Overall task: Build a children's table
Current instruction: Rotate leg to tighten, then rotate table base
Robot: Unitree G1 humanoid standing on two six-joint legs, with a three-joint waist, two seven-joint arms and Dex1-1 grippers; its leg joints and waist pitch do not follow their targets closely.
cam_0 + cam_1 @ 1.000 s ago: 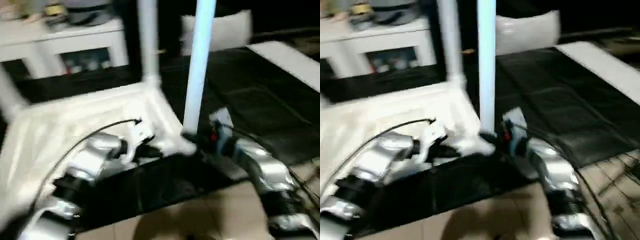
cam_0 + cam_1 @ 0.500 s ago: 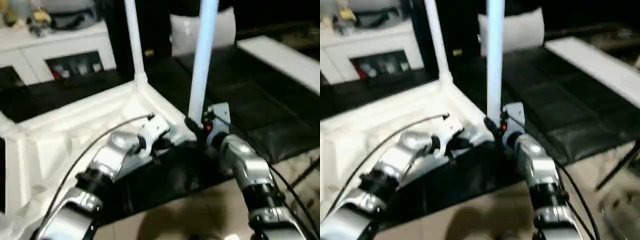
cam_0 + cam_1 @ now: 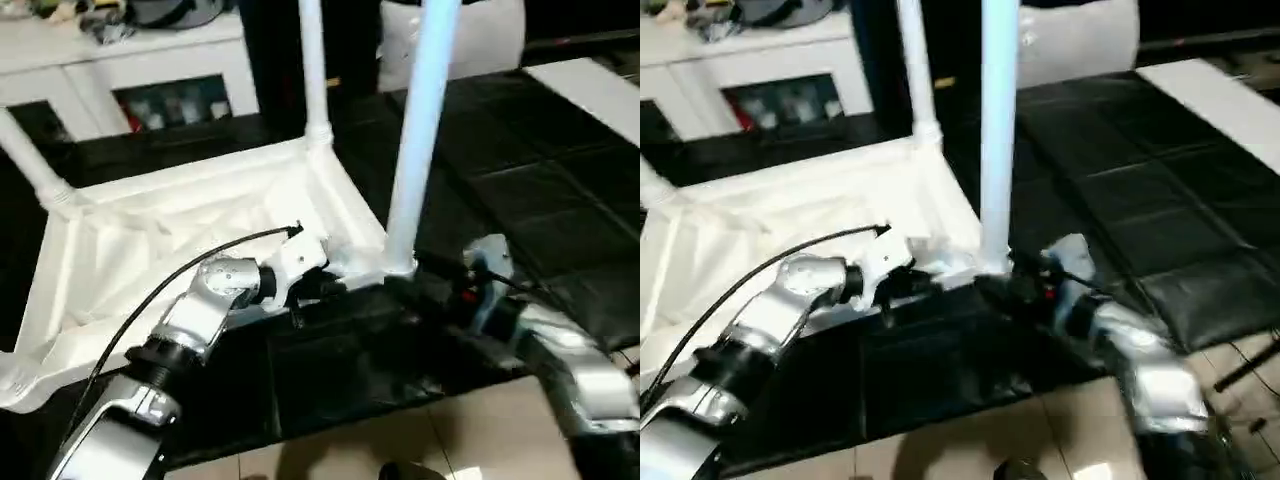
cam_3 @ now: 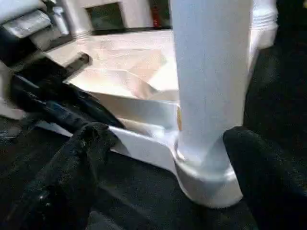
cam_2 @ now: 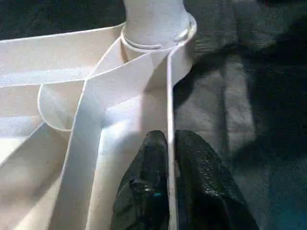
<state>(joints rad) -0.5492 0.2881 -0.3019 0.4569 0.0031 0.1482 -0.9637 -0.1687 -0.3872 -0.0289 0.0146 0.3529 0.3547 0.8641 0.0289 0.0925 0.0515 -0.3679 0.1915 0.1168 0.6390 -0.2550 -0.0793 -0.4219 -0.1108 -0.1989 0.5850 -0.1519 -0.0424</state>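
The tabletop (image 3: 180, 230) is lying upside down on the dark mat (image 3: 520, 200), three legs (image 3: 425, 130) seen standing in sockets. Its rim is being pinched by the left gripper (image 5: 169, 191); the right gripper (image 4: 163, 163) is spread around the near leg's base. The fourth corner cannot be judged.

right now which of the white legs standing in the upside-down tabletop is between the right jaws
The white tubular leg in the near right corner socket of the white plastic tabletop. The right gripper has open jaws either side of its base; the other legs stand at far corners.
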